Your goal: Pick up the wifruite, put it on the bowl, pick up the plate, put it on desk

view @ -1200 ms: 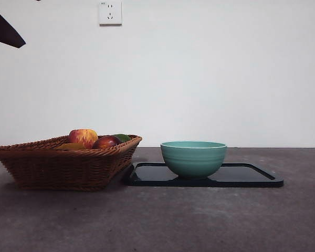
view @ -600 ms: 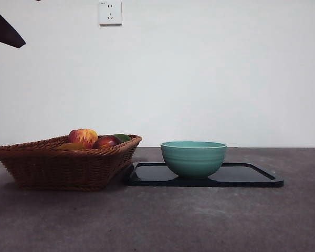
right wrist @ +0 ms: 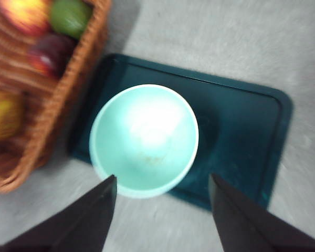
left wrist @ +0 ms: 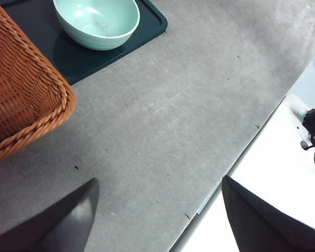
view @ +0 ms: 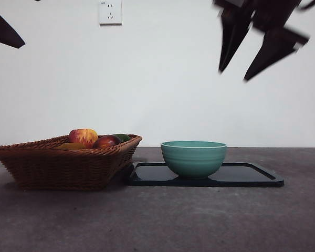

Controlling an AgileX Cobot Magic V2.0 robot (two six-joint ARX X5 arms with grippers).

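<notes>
Two grippers, both with fingers spread, both empty. Right gripper (view: pixel 252 71) hangs high above bowl (view: pixel 193 158), blurred. Left gripper (left wrist: pixel 157 210) waits over bare table (view: pixel 157 220), near its edge. Bowl empty, sits on dark tray (view: pixel 252 176). Wifruite (right wrist: pixel 5 114) lies in wicker basket (view: pixel 63 165) beside apple (view: pixel 83 137), dark red fruit (view: pixel 106 142), green fruit (right wrist: pixel 69 16). Basket just beside tray.

right gripper (view: pixel 236 73) newly in view above bowl (view: pixel 193 157)
</notes>
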